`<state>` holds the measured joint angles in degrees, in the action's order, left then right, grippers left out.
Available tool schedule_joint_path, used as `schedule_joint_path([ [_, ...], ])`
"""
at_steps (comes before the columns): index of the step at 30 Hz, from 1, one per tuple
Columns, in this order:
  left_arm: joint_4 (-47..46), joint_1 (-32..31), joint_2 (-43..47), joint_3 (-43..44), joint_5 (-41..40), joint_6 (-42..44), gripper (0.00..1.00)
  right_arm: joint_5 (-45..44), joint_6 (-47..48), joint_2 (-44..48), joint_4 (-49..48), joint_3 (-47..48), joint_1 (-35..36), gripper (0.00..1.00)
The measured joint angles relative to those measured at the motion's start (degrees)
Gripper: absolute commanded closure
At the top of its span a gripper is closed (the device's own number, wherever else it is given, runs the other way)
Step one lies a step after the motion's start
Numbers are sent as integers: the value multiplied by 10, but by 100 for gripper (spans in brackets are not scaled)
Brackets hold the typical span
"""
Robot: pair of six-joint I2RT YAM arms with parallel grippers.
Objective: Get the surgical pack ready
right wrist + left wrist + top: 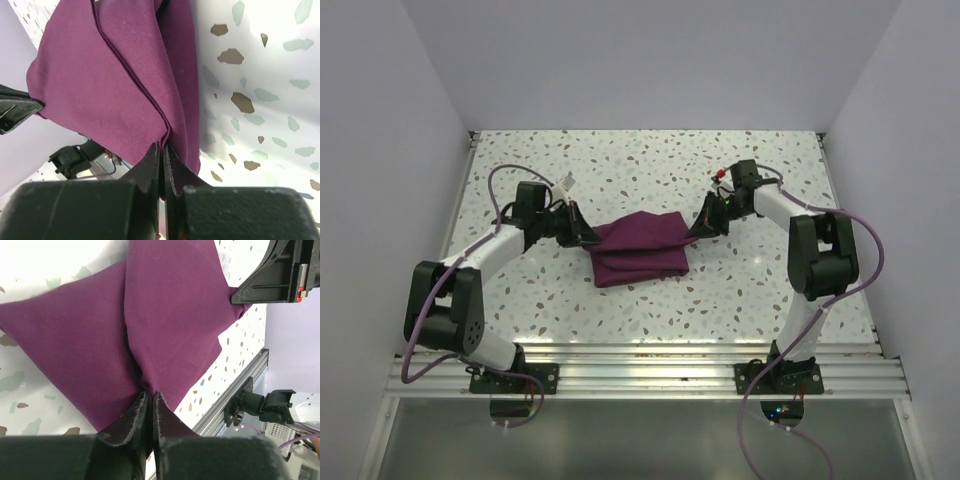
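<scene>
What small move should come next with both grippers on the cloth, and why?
Probably open the left gripper and the right gripper and back off: each pinches an opposite end of the purple cloth, which already lies folded on the table.

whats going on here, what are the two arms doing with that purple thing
Both arms are handling the folded purple cloth in the middle of the speckled table. The left gripper pinches its left end and the right gripper pinches its right end, both with jaws closed on the fabric. The cloth spans between them, folded in layers. No tray, instruments or gauze are visible.
</scene>
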<state>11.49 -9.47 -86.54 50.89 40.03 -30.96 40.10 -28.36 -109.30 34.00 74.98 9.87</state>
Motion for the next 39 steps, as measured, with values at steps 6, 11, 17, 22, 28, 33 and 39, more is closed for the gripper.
schedule_joint_path([
  [6, -1, 0, 16, -42, 2, 5, 77, 0, 14, 8, 3, -15, 0, 87],
  [11, 3, 0, 25, -70, 2, 12, 60, -1, 33, 16, 18, -26, 0, 74],
  [17, 6, 0, 72, -73, -1, 30, 45, -15, 60, 77, 28, -42, 0, 47],
  [22, 20, 0, 94, -60, -21, 39, 36, -43, 47, 189, -51, -61, 0, 27],
  [28, 41, 0, 103, -29, -65, 46, 33, -49, 5, 123, -140, 27, 7, 25],
  [33, 40, 0, 94, 5, -83, 47, 33, -64, 0, -7, -155, 113, 36, 25],
  [39, 35, 0, 40, 53, -86, 47, 33, -55, 21, -145, -131, 259, 79, 26],
])
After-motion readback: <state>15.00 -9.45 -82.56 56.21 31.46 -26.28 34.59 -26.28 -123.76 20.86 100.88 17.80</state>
